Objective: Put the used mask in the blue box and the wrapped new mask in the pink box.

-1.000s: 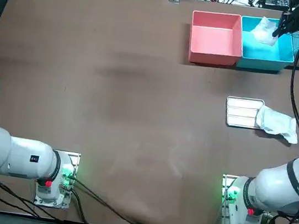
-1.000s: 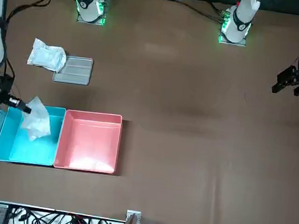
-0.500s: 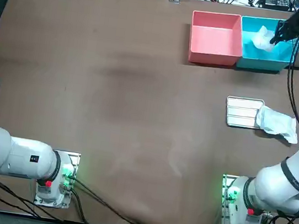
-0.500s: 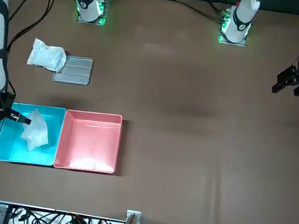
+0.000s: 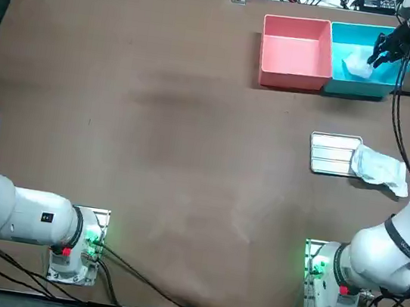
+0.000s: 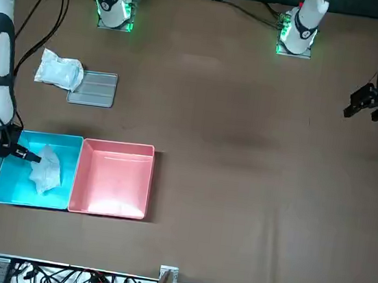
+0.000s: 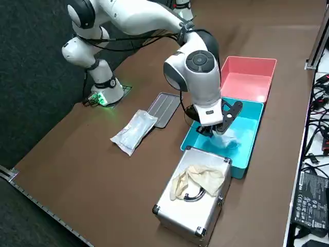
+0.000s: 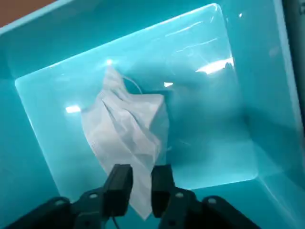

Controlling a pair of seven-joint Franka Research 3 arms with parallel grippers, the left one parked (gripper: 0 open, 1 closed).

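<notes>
Where the blue box point(image 5: 347, 36) sits at the table's far right, touching the pink box point(image 5: 295, 55) on its left, the right gripper point(image 8: 140, 183) is down inside it. Fingers point(image 8: 119, 183) nearly together, pinching a narrow corner of the used mask point(image 8: 128, 129).

Mask crumpled and pleated, hanging low over the box floor; whether it touches the floor, cannot tell. Long axis runs straight out from the fingertips, peaked end pointing away from them. An ear loop shows near that peak.

Pink box holds nothing.

Wrapped new mask point(image 5: 380, 169) lies flat on the table, nearer the robot than the boxes and well apart from them. Long axis runs crosswise, slightly slanted. Left end touches a ribbed grey tray point(image 5: 333, 154); other end points to the table's right edge.
</notes>
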